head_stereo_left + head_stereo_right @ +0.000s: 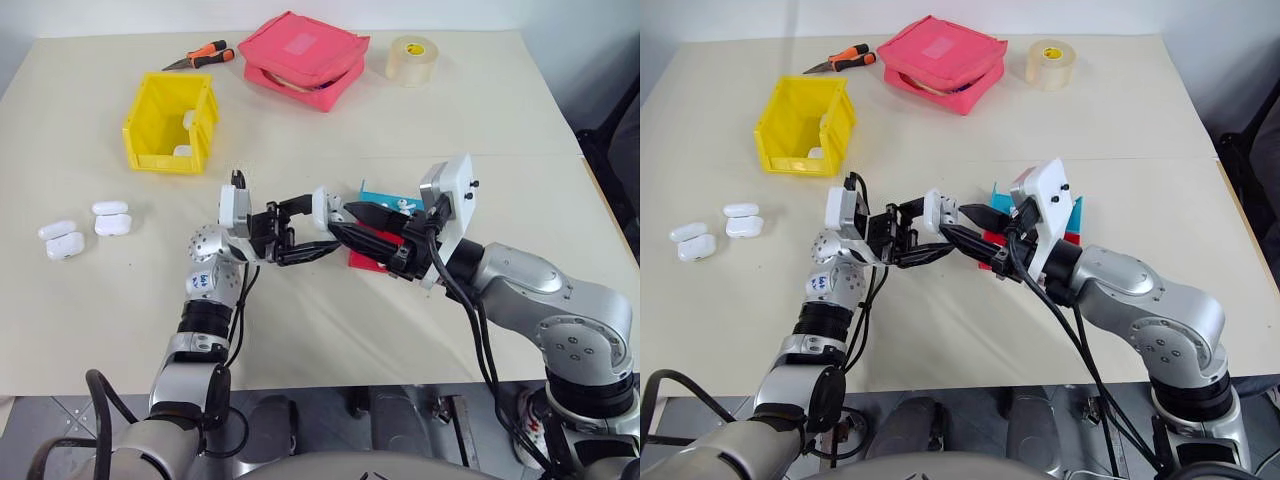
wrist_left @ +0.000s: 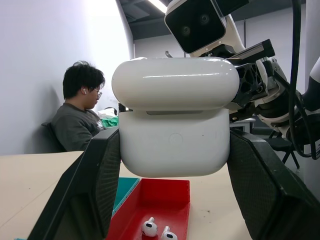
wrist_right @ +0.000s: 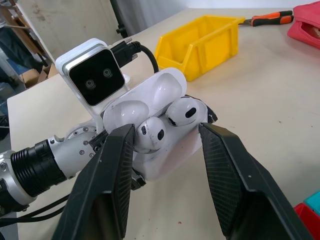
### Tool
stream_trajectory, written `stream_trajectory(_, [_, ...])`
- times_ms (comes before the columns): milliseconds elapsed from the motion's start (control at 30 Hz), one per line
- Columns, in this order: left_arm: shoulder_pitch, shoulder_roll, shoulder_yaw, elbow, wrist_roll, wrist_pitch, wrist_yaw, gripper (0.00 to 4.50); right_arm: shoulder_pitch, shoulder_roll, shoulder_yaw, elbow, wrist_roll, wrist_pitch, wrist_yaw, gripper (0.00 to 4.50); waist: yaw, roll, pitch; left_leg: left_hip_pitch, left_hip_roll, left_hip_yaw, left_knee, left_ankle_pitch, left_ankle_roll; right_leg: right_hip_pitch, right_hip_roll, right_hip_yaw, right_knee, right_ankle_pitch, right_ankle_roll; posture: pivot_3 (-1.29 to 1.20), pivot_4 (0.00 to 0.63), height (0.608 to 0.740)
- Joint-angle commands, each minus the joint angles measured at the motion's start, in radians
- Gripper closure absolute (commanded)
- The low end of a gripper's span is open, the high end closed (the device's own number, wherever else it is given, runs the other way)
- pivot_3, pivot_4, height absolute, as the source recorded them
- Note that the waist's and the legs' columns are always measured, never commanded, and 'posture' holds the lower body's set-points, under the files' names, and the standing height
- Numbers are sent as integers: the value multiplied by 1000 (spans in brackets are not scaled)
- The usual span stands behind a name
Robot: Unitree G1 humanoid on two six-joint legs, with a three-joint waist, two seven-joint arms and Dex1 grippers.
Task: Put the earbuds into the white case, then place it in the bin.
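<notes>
The white case (image 3: 150, 125) is up in the air over the table (image 1: 400, 130), lid open, with two earbuds (image 3: 167, 122) sitting in it. The left gripper (image 2: 170, 165) squeezes the case tight. The right gripper (image 3: 165, 150) has let go, its fingers apart on each side of the earbuds, and the yellow bin (image 1: 170, 122) sits well away.

One yellow bin (image 1: 170, 125) stands on the table (image 1: 400, 130), with two white cases inside it (image 1: 187, 119) (image 1: 183, 151). Two more white cases lie in a loose group: (image 1: 110, 208), (image 1: 113, 224), (image 1: 57, 229), (image 1: 65, 246). One open white case (image 2: 175, 117) is held up, making five. Two earbuds (image 3: 152, 134) (image 3: 184, 111) sit in the open case and two more (image 2: 149, 227) (image 2: 168, 234) in the single red tray (image 2: 160, 197). There is one blue tray (image 1: 375, 197), one tape roll (image 1: 412, 59), one pink pouch (image 1: 304, 58) and one pair of orange-handled pliers (image 1: 200, 56).
</notes>
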Motion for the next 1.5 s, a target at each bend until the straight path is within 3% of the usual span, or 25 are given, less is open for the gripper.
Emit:
stream_trajectory(33, [-27, 6, 15, -53, -50, -11, -28, 1711, 11, -47, -54, 1, -18, 24, 2, 2384, 0, 0, 0, 0, 0, 0, 0, 0, 0, 0, 0, 0, 0, 0, 0, 0, 150, 740])
stream_trajectory(700, [-81, 23, 36, 61, -44, -39, -28, 1711, 0, -157, -144, -27, 30, 53, 63, 2384, 2, 0, 0, 0, 0, 0, 0, 0, 0, 0, 0, 0, 0, 0, 0, 0, 150, 740])
stream_trajectory(1000, [-105, 91, 96, 111, -35, -86, 15, 1711, 113, -279, -184, 23, -112, 37, 144, 2384, 8, 0, 0, -1, 0, 0, 0, 0, 0, 0, 0, 0, 0, 0, 0, 0, 150, 740])
stream_trajectory(1167, [-117, 134, 128, 145, -27, -104, 31, 1711, 231, -350, -291, 34, -148, 33, 239, 2384, 24, -1, 0, -1, 0, 0, 0, 0, 0, 0, 0, 0, -1, 0, 1, 0, 150, 740])
stream_trajectory(1267, [-138, 158, 144, 172, -28, -113, 40, 1711, 340, -372, -388, 29, -162, 24, 298, 1825, 27, -1, 0, -1, 0, 0, 1, 0, 0, 0, 0, 0, -1, 1, 1, 0, 150, 740])
stream_trajectory(1433, [-160, 196, 164, 206, -30, -105, 40, 1711, 537, -345, -552, 9, -223, -46, 396, 102, 27, -2, 0, -2, 0, 1, 1, 0, 1, 1, 0, 0, -2, 1, 2, 0, 150, 740])
stream_trajectory(1500, [-165, 209, 167, 214, -33, -96, 37, 1711, 608, -322, -616, -12, -240, -79, 422, 43, 25, -2, 0, -2, 0, 1, 1, 0, 1, 2, 0, 0, -2, 1, 2, 0, 150, 740])
